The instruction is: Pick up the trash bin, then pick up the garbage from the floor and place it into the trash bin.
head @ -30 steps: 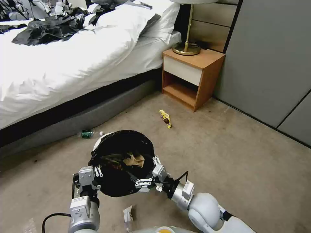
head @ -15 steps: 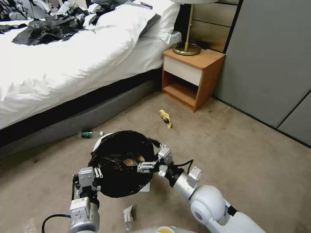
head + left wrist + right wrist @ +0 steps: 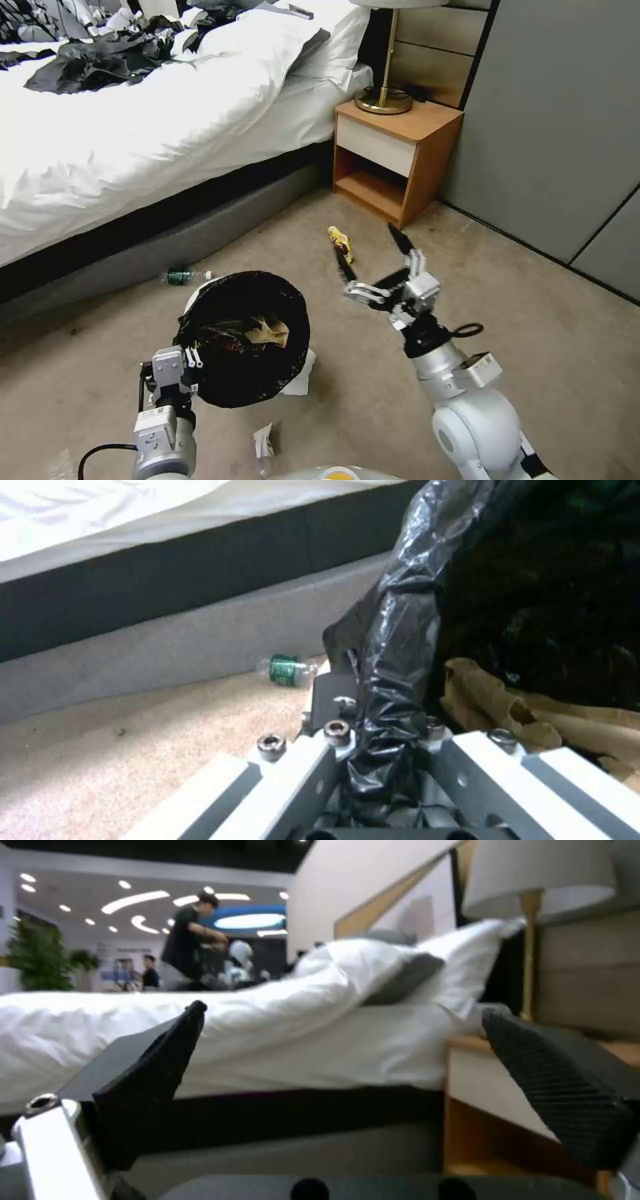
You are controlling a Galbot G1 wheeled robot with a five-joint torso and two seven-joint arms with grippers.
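Black-lined trash bin (image 3: 243,337) rim pinched by left tool (image 3: 175,370); right tool (image 3: 373,257) spread above bare carpet (image 3: 520,320).

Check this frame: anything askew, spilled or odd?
Litter lies on the carpet: a yellow wrapper near the nightstand, a green-labelled bottle by the bed base, white paper scraps near the robot. The left gripper holds the bin tilted.
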